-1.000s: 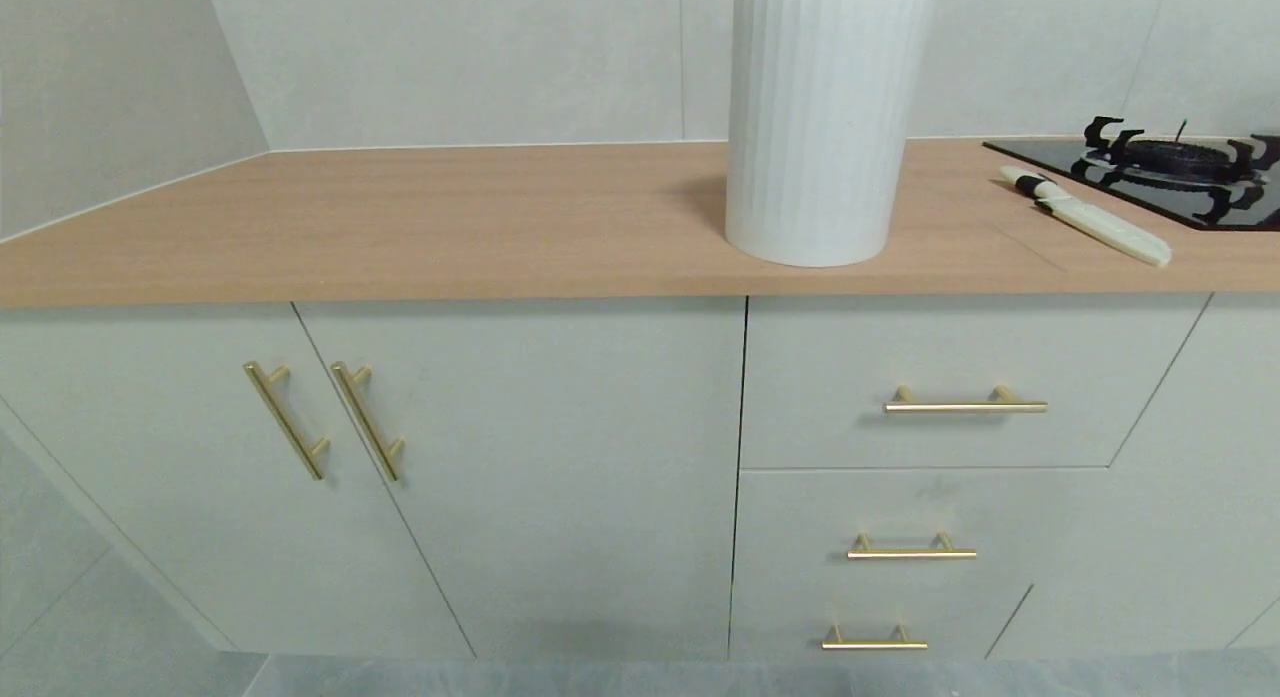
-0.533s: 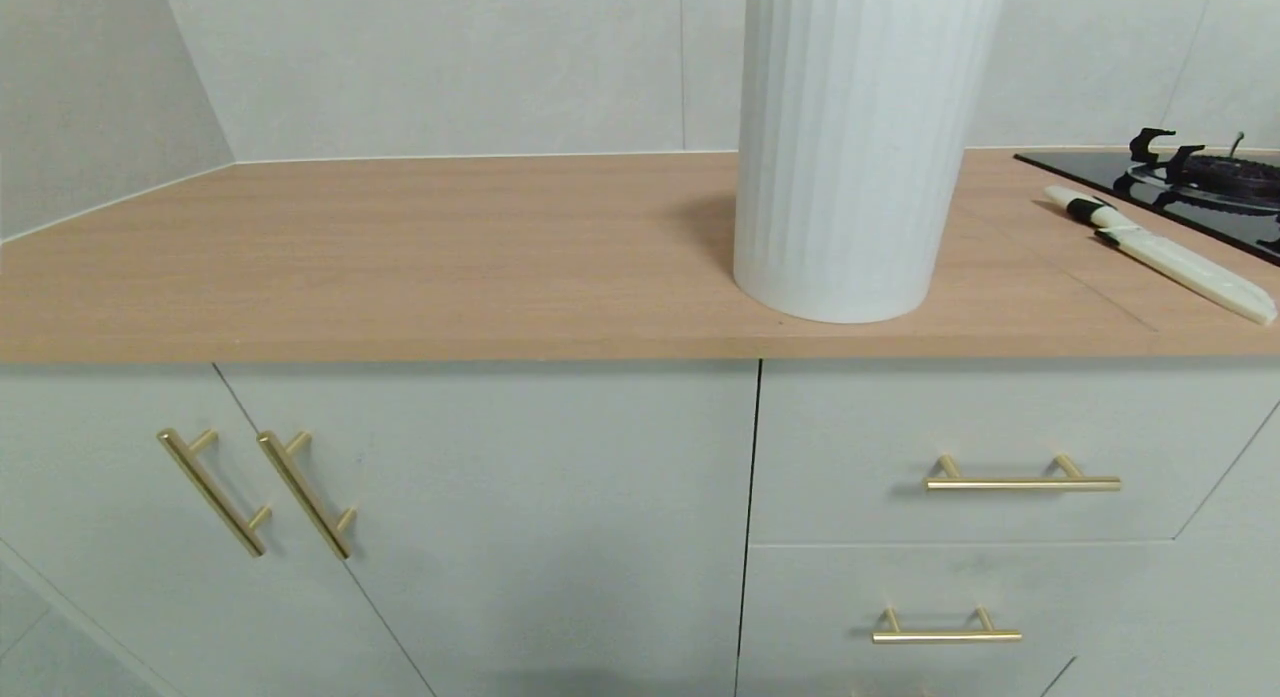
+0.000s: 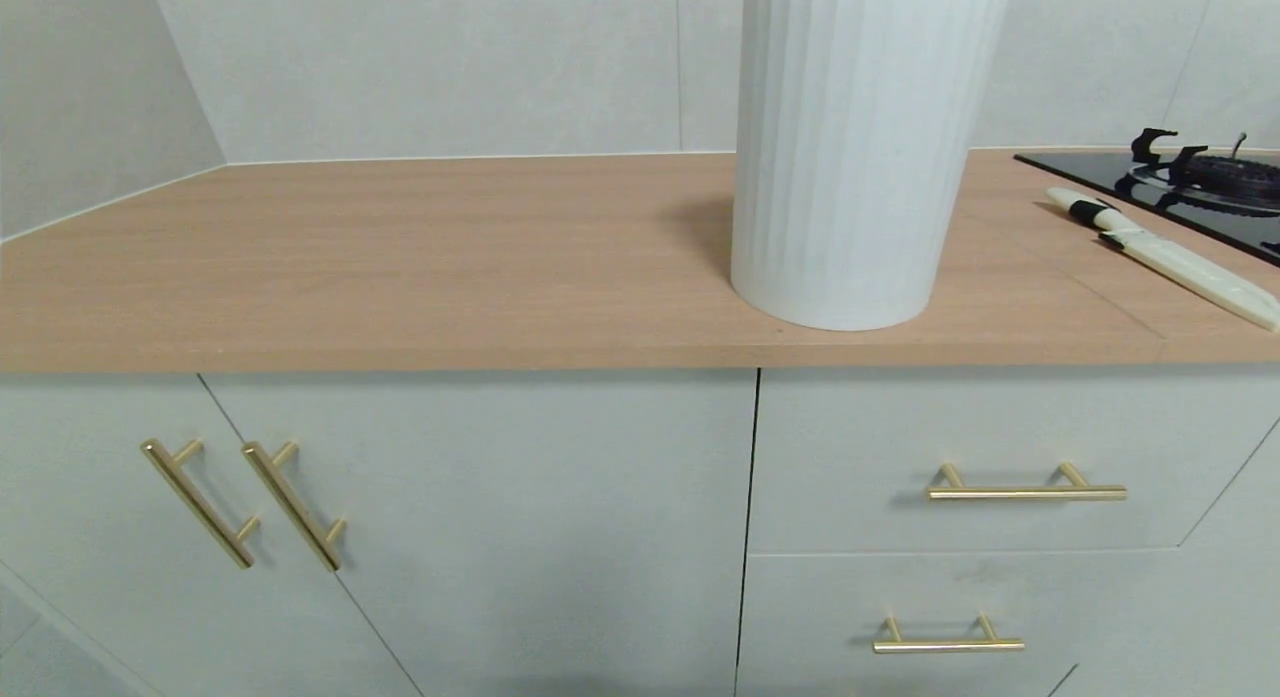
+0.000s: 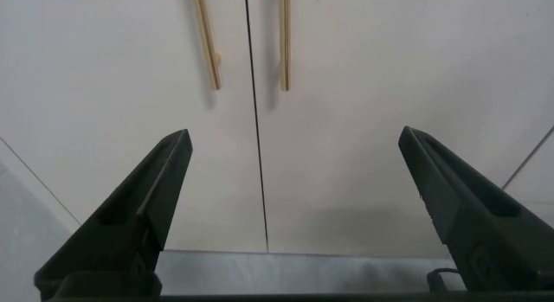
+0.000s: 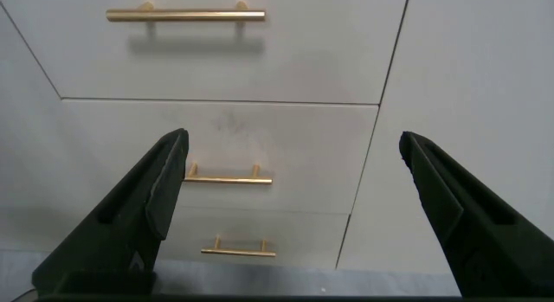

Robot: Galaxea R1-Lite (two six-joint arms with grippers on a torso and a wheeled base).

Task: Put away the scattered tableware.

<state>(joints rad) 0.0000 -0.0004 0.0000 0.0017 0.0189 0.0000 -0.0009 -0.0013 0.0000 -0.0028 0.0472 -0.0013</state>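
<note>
At the far left the wooden countertop is meeting the tiled wall in a corner, and from there a long bare stretch of board is running rightward to the ribbed white container. The container is standing upright near the front edge, its top passing out of the head view. Right of it, well apart, the cream knife with a black band is lying flat on the wood, just beside the edge of the black hob.

Below the counter, two door handles are sitting side by side at the left, and drawer handles are stacking down at the right.

The left gripper is hanging low before the cabinet doors with its fingers spread wide, gripping nothing. The right gripper is facing the drawers in the same way, spread wide and holding nothing.

Against a second ago, the head camera is sitting closer to the counter. The container and knife are keeping their places relative to each other.
</note>
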